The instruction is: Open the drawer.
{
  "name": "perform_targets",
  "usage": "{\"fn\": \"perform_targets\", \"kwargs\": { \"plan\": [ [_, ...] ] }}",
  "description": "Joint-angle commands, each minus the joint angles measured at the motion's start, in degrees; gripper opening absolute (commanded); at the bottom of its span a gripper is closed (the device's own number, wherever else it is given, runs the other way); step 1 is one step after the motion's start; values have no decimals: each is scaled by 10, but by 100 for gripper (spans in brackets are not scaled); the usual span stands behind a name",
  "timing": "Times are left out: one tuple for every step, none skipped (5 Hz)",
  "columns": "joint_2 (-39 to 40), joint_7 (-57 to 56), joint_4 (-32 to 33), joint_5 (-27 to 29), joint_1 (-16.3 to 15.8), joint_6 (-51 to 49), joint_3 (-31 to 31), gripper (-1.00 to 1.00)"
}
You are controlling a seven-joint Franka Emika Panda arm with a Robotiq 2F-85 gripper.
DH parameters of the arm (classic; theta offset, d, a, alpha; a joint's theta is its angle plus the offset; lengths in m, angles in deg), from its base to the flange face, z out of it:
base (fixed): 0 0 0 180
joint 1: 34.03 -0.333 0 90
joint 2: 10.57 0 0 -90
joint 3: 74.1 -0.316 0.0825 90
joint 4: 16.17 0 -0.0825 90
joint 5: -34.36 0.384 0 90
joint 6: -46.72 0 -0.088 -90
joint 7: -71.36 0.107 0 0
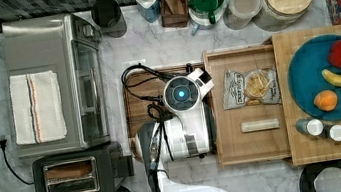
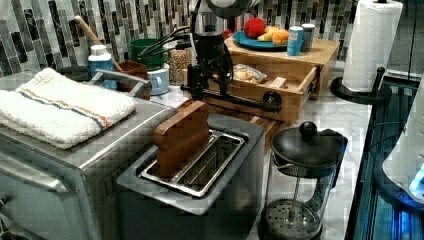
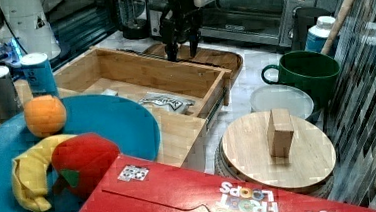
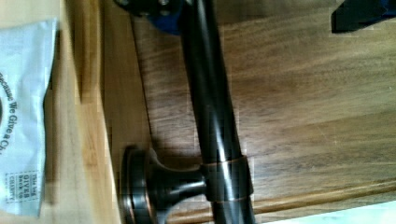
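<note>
- The drawer [image 1: 250, 138] is light bamboo wood, shallow, with a pale interior; it sits right of centre in the top view and is pulled well out of its wooden cabinet [image 1: 337, 146] toward the top view's left.
- A long black bar handle [image 4: 212, 116] runs across the drawer front, held off the wood by a round flared post [image 4: 154, 186]; in the left view the handle [image 2: 235, 97] shows as a dark rod ending in a knob.
- Inside the drawer lie a silver snack bag [image 1: 250, 86] and a small pale block [image 1: 259, 125].
- The end effector [image 3: 182, 49] hangs at the drawer front in the upper centre of the right view, its black fingers [image 3: 170, 39] pointing down at the handle; it is open, not clamped on the bar.
- A dark walnut tray [image 1: 139, 105] lies on the counter [image 1: 161, 42] beside the drawer front, under the arm.
- On the cabinet top rests a blue plate [image 1: 310, 101] carrying fruit, with two cans [image 1: 322, 130] near it.
- A toaster oven [image 1: 55, 82] with a folded towel [image 1: 36, 107] occupies the top view's left.
</note>
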Motion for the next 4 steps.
{"fn": "perform_targets", "kwargs": {
  "plan": [
    [1, 39, -20, 71, -33, -24, -54, 100],
    [1, 39, -20, 71, -32, -24, -55, 100],
    [2, 40, -20, 70, -31, -24, -56, 100],
    [1, 39, -20, 71, -32, -24, -55, 100]
  ]
}}
